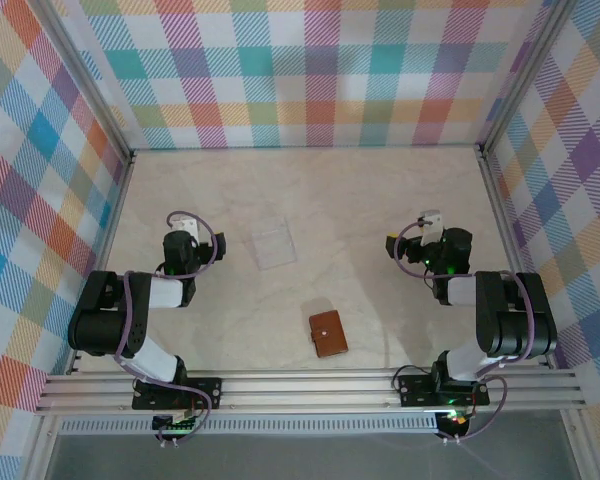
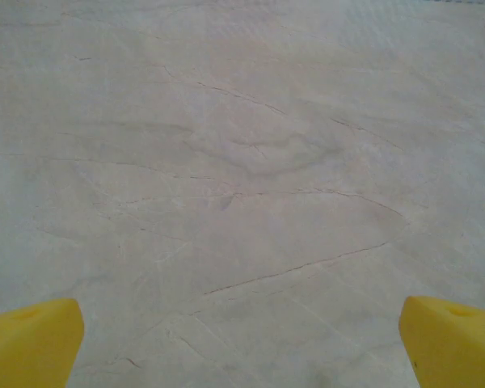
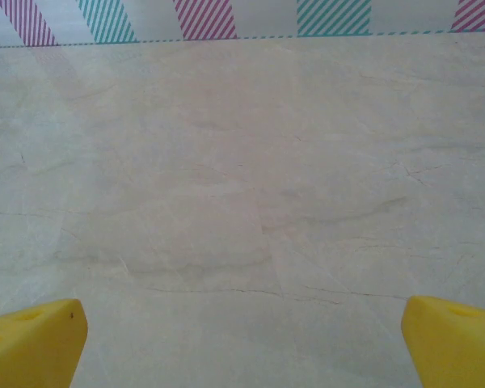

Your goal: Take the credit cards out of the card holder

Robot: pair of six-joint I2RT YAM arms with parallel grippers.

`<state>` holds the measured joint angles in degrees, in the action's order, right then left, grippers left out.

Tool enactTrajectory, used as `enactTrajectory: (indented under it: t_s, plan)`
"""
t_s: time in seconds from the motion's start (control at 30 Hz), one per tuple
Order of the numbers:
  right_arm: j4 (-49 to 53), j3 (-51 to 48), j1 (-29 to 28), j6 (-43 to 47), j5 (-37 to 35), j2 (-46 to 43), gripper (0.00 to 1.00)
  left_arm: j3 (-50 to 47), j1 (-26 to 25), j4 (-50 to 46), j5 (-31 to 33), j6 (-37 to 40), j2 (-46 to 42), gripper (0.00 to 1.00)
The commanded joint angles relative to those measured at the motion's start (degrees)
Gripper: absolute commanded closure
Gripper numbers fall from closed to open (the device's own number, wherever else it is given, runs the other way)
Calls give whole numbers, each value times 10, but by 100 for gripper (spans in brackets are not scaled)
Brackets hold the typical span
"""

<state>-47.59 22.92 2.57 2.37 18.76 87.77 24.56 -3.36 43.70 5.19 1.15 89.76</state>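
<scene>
The small, closed brown leather card holder (image 1: 328,334) was seen lying closer to the arm bases than, and between, the wide-spread, empty right gripper (image 3: 242,343) and left gripper (image 2: 242,343), somewhat nearer the right, its long axis roughly fore-and-aft.

Top view was bright, evenly lit, light diffuse from above. Shadows were soft and short beside arms (image 1: 130,325), lower left and lower right of frame. Table (image 1: 380,200) was pale, nearly washed out, without hard glare. Wall lines splayed outward toward frame corners. Focus was crisp overall. Small green light (image 1: 448,268) glowed right of centre. Wrist views were softer, hazy, low in contrast, marble veins faint. Yellow fingertips (image 2: 28,343) in lower corners were blurred.
</scene>
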Motion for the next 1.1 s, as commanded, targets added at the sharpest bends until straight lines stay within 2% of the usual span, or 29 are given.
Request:
enactTrajectory:
  t_s: [0.0, 0.83, 0.93, 1.07]
  plan:
    - [-25, -6, 2, 10, 16, 1, 0, -3, -6, 21, 5, 4, -2, 0]
    - [-30, -9, 1, 8, 13, -1, 0, -3, -6, 22, 5, 4, -2, 0]
    - [-22, -4, 1, -17, -46, 2, 0, -3, -6, 22, 5, 4, -2, 0]
    - [-22, -3, 1, -18, -51, 2, 0, -3, -5, 22, 5, 4, -2, 0]
